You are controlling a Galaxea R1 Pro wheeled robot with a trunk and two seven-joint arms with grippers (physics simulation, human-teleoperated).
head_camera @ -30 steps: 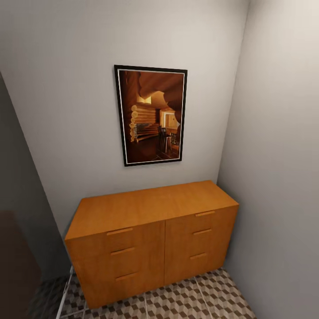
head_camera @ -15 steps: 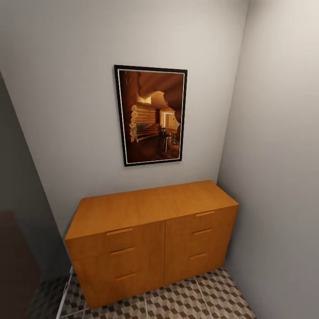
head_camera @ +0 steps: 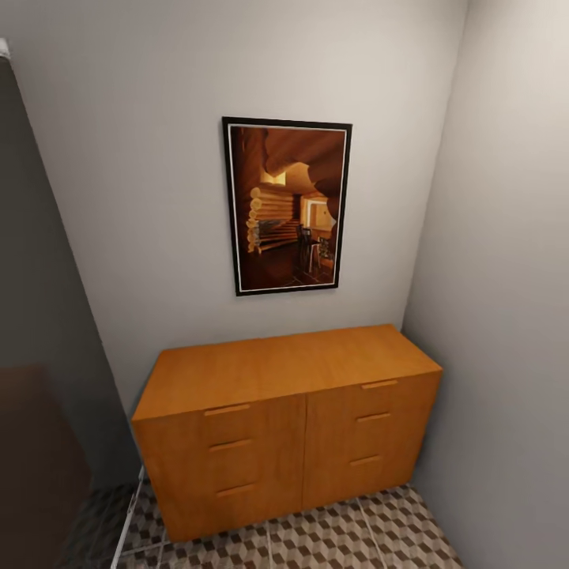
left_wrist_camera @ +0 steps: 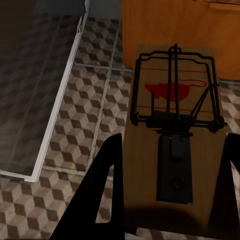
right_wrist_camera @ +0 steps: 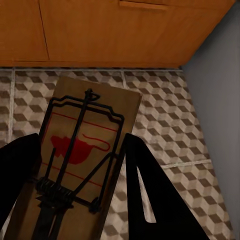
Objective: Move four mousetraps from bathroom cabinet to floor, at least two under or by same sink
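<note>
Carrying one trap apiece, left gripper [left_wrist_camera: 167, 192] clenched on a mousetrap [left_wrist_camera: 172, 135] and right gripper [right_wrist_camera: 80, 192] on another [right_wrist_camera: 80, 165], both held flat above the tiled floor [right_wrist_camera: 165, 115] near the closed cabinet [head_camera: 292, 419], presumably to keep the springs upright for set-down.

The near end of the mousetrap [left_wrist_camera: 172, 150] in the left end effector [left_wrist_camera: 167, 200] stays inside the frame edge (its base sits in shadow), but the right end effector [right_wrist_camera: 80, 200] cuts off its mousetrap [right_wrist_camera: 82, 165] there. The cabinet [head_camera: 284, 427] drawers are shut, hiding their contents.
</note>
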